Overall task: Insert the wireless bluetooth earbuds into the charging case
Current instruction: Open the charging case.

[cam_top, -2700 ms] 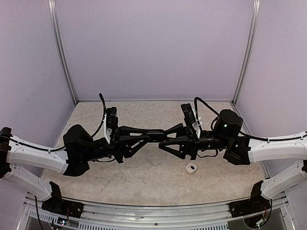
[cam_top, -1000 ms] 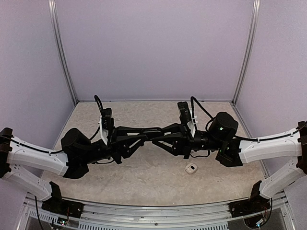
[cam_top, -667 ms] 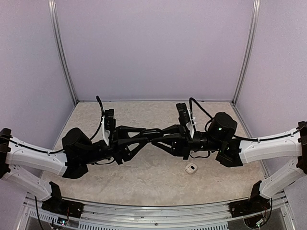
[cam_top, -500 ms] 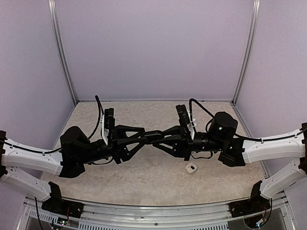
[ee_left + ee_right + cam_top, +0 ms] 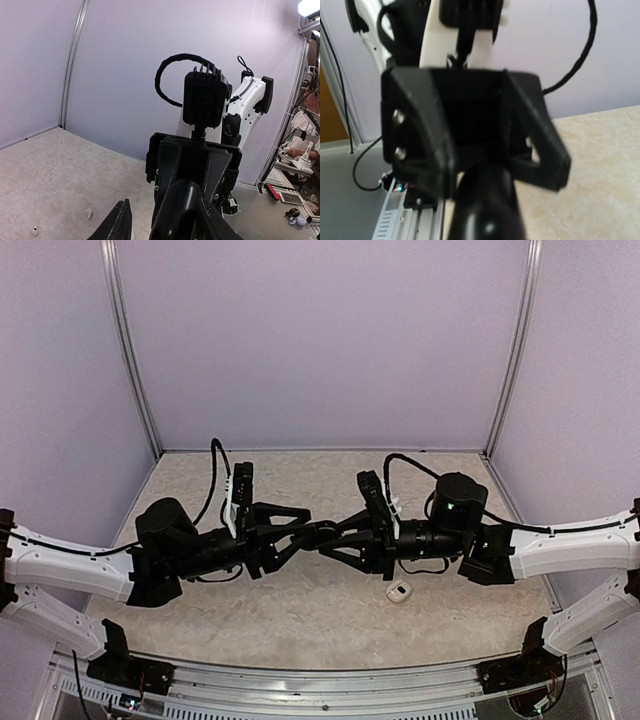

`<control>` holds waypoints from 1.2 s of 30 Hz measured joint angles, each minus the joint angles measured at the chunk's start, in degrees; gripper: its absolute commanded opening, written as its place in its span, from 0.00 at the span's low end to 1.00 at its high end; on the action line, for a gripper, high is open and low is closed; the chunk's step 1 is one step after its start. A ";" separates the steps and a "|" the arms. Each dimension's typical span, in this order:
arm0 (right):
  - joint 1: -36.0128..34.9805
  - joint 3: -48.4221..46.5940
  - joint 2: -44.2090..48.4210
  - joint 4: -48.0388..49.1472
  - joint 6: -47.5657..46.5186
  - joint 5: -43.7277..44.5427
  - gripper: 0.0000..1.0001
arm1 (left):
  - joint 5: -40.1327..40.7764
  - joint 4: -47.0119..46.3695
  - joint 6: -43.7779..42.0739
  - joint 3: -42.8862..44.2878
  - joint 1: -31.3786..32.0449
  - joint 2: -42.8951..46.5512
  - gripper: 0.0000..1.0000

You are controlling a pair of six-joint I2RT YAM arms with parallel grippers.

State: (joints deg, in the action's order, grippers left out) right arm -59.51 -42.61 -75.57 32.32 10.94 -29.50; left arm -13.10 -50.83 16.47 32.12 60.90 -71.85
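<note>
Two arms meet tip to tip above the desk (image 5: 300,625). My left gripper (image 5: 315,532) stands spread around a black oval pod (image 5: 177,210). The right gripper (image 5: 338,528) pinches it. The earbuds are too small to spot. A small white object (image 5: 399,590) lies on the desk near the right arm.

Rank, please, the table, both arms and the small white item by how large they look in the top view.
1. table
2. left arm and right arm: they look alike, so not ranked
3. white item
</note>
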 measured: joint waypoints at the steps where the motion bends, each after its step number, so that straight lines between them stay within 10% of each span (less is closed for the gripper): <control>1: -0.02 0.00 0.09 -0.37 -0.44 0.00 0.13 | 0.22 0.04 0.04 0.26 0.00 0.00 0.43; 36: 5.70 7.06 9.53 -2.49 2.71 0.92 0.08 | -1.51 16.26 -4.74 3.61 -10.19 2.67 0.63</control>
State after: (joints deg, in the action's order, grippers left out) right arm -53.80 -35.55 -66.04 29.82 13.65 -28.58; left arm -14.61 -34.57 11.73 35.73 50.72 -69.19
